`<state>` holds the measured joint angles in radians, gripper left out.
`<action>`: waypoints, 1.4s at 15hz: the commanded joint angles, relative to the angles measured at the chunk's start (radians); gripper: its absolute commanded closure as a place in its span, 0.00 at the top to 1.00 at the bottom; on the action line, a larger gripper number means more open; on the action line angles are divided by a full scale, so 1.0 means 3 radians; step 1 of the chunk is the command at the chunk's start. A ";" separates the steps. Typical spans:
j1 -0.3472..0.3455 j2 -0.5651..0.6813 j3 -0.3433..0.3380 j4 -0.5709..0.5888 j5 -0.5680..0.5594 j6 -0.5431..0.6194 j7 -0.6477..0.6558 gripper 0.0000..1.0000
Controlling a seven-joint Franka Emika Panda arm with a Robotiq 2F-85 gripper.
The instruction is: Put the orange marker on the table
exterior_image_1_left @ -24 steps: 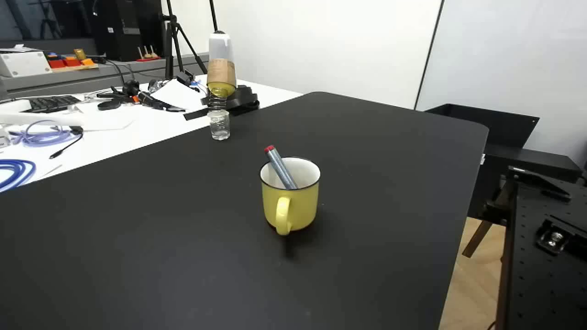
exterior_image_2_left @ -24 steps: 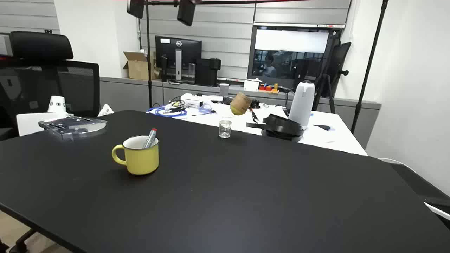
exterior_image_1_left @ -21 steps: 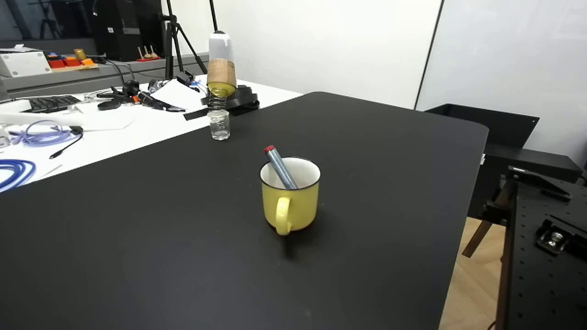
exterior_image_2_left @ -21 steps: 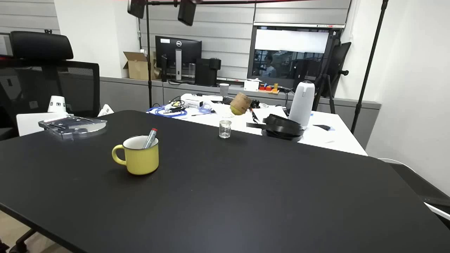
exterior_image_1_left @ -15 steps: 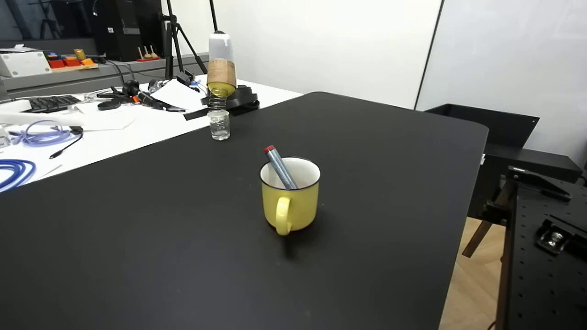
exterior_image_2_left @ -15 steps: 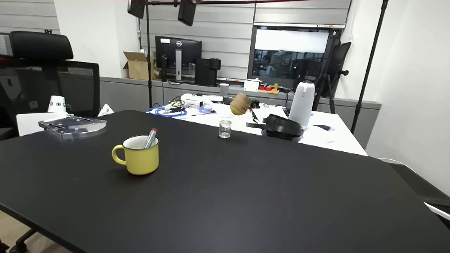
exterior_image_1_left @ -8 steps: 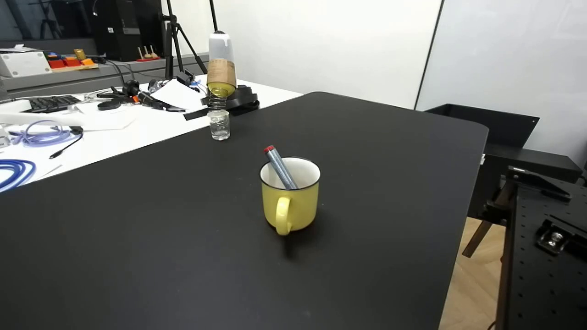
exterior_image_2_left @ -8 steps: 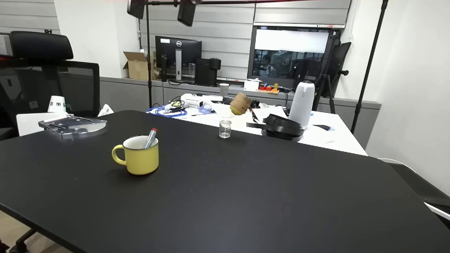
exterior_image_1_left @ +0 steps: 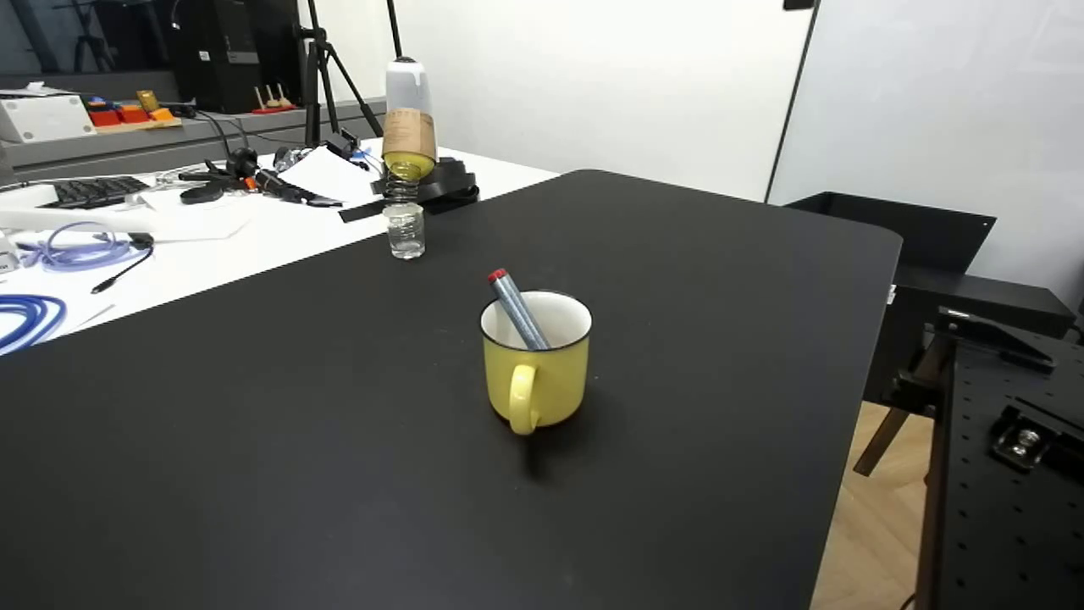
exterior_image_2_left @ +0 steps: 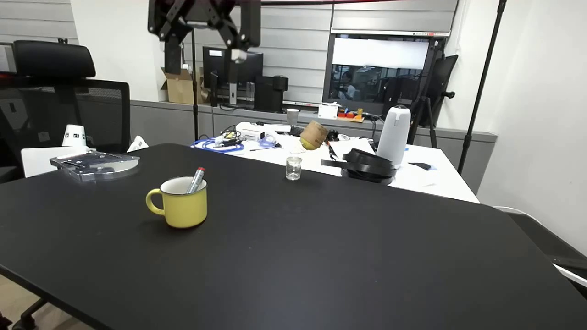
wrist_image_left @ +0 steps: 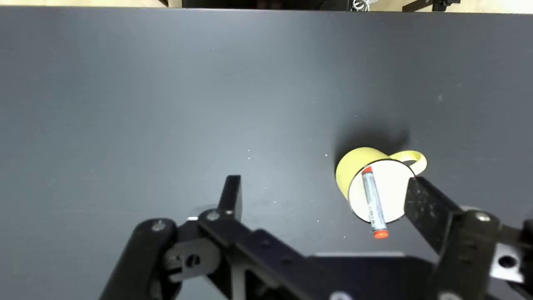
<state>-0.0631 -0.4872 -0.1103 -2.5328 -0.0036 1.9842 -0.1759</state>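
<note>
The orange marker, grey-white with orange-red ends, leans inside a yellow mug and sticks out above the rim. It shows in both exterior views (exterior_image_1_left: 517,307) (exterior_image_2_left: 196,180) and in the wrist view (wrist_image_left: 374,202). The yellow mug (exterior_image_1_left: 550,385) (exterior_image_2_left: 185,210) (wrist_image_left: 354,166) stands upright on the black table (exterior_image_1_left: 322,474) (exterior_image_2_left: 348,256) (wrist_image_left: 166,104). My gripper (exterior_image_2_left: 203,66) is open and empty, high above the table. In the wrist view my gripper (wrist_image_left: 322,180) has its fingers wide apart; the mug and marker appear between them, nearer the right finger, well below.
A small clear glass (exterior_image_1_left: 406,230) (exterior_image_2_left: 293,168) stands near the table edge by the white desk (exterior_image_2_left: 447,172) with cables. A transparent plate-like object (exterior_image_2_left: 96,165) lies at the table's far left in an exterior view. A chair (exterior_image_2_left: 64,110) stands behind it.
My gripper has come down into an exterior view from the top edge, where only its finger ends showed before. A dark tip now shows at the top of the other picture. Mug and marker have not moved.
</note>
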 commanded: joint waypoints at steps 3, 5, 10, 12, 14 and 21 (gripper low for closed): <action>0.0244 0.0288 0.0250 -0.0342 0.0188 0.1123 0.0180 1.00; 0.0298 0.0458 0.0305 -0.0403 0.0217 0.1495 0.0217 1.00; 0.0477 0.0922 0.0372 -0.0451 0.0533 0.2001 0.0280 1.00; 0.0551 0.1116 0.0422 -0.0413 0.0688 0.2152 0.0298 1.00; 0.0588 0.1302 0.0472 -0.0349 0.0778 0.2293 0.0324 1.00; 0.0557 0.1358 0.0528 -0.0409 0.0726 0.2370 0.0255 1.00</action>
<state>0.1092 -0.0790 0.0427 -2.6563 0.2148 2.6974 -0.1011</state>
